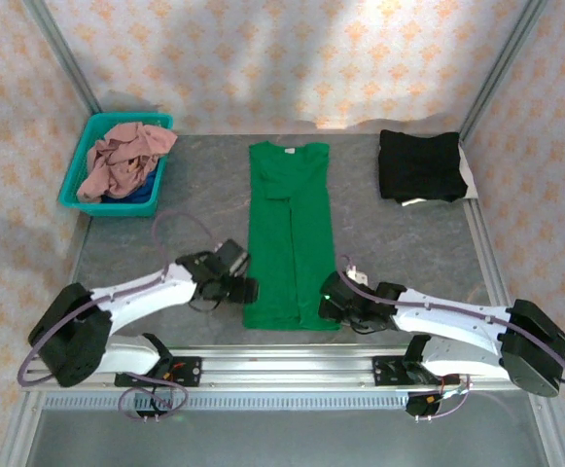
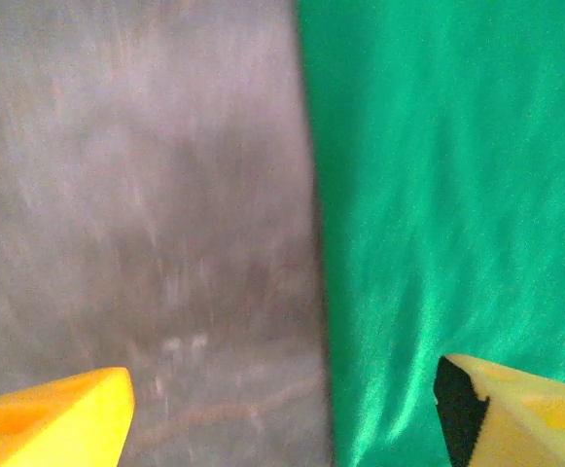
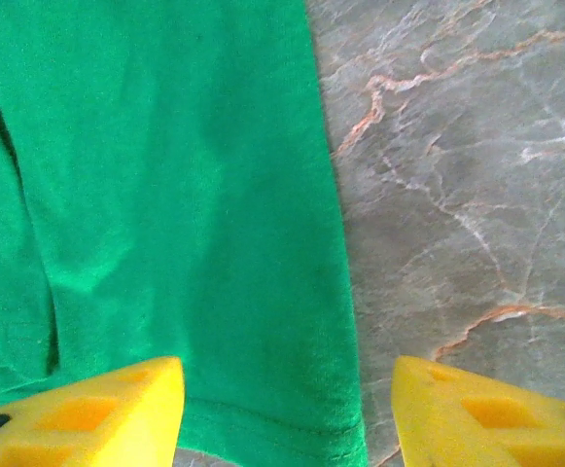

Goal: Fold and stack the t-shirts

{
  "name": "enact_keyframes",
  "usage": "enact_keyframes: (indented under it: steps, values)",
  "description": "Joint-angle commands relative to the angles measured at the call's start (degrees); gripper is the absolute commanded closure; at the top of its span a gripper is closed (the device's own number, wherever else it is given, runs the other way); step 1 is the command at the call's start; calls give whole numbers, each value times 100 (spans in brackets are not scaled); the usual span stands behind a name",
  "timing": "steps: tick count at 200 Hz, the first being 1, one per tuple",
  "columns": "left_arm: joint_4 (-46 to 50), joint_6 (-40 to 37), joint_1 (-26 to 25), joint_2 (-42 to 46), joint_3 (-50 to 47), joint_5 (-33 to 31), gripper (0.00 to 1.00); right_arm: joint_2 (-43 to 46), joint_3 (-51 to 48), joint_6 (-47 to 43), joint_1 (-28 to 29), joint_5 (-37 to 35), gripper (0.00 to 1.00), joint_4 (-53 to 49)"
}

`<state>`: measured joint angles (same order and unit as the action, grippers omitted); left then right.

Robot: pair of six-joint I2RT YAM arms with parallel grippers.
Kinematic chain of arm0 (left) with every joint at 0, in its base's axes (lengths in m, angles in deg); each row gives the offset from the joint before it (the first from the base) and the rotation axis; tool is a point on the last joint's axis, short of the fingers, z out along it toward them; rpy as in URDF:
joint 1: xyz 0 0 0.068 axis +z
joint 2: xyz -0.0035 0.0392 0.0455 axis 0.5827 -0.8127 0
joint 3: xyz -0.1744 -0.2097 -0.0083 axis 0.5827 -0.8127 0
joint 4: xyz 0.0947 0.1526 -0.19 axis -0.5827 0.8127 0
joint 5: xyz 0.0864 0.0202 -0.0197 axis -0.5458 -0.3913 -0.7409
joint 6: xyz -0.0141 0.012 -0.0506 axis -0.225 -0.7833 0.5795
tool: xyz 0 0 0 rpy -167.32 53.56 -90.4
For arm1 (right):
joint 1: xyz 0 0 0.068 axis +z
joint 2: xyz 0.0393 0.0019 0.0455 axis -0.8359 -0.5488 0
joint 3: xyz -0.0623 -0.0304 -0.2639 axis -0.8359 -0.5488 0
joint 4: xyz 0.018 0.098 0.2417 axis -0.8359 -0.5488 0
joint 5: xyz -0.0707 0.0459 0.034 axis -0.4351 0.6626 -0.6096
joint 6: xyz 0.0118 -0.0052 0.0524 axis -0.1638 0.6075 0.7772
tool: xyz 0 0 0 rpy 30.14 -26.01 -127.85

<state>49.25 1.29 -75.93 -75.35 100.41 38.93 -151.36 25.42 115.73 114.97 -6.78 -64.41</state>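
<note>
A bright green t-shirt [image 1: 290, 229] lies flat in the middle of the table as a long narrow strip, its sides folded in. My left gripper [image 1: 247, 290] sits low at the shirt's near left edge, open, its yellow fingers [image 2: 53, 418] straddling the cloth's edge [image 2: 438, 195]. At the near right corner my right gripper [image 1: 327, 308] is open too; the hem [image 3: 292, 413] lies between its fingers [image 3: 97, 413] and nothing is pinched. A black t-shirt [image 1: 419, 166] lies folded at the back right. A dusty pink one [image 1: 123, 161] is heaped in the basket.
The teal plastic basket [image 1: 78, 165] stands at the back left with blue cloth [image 1: 146, 195] under the pink. Patterned walls and metal posts enclose the grey marbled table [image 1: 399, 243]. A metal rail [image 1: 292, 365] runs along the near edge.
</note>
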Motion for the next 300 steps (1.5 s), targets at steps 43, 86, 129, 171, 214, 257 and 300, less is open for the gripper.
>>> enact_keyframes:
  steps: [43, 86, 129, 171, 214, 257, 300]
  values:
    - [-440, 1522, -1042, 661, -624, -519, 34, -263, 75, 37, 176, 218, 45, -180]
    - [-1141, 1674, -1258, 888, -869, -281, 41, -615, 203, 29, 314, 151, 47, -314]
    - [-1343, 1763, -1331, 552, -1057, -152, 48, -672, 260, -18, 374, 177, 61, -39]
    - [-1422, 1670, -1353, 60, -901, 58, 67, -562, 406, -213, 413, 98, 71, 66]
    - [-1044, 1654, -1350, 465, -728, -80, 98, -536, 472, -196, 412, 58, 85, 99]
    - [-465, 1578, -1311, 951, -448, -348, 100, -486, 872, -308, 367, -267, 98, -334]
    - [-67, 1195, -512, 1227, 187, -376, 100, -219, 1505, -806, -365, -557, 100, -599]
